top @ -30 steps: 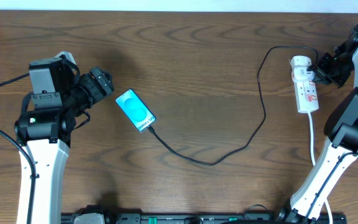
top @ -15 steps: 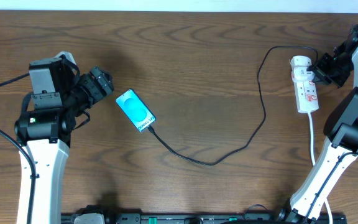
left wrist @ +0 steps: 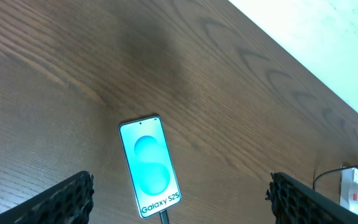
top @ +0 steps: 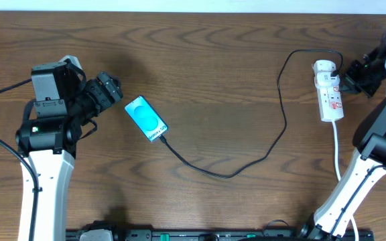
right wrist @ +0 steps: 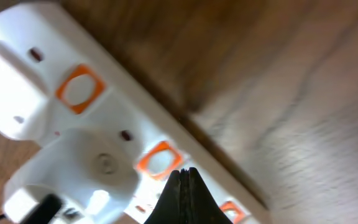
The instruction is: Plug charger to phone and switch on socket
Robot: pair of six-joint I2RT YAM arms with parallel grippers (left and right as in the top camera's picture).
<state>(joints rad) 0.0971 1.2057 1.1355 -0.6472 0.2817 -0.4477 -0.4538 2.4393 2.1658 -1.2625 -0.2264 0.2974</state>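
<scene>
- Right gripper (top: 351,73): fingers pressed together, empty, tips over an orange switch (right wrist: 160,160) of the white power strip (top: 332,100). Whether they touch it cannot be told.
- Just beside the tips, a white plug (right wrist: 86,168) sits in the strip.
- Left gripper (top: 114,90): spread wide, empty.
- Just beyond it lies the Galaxy S25 phone (top: 146,118), with the charger cable (top: 273,144) plugged into its text end.

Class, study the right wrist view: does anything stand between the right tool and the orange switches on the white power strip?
Nothing visible does. The shut right tool points at the socket, its tip beside an orange switch. The white plug sits to one side, off that path.
</scene>
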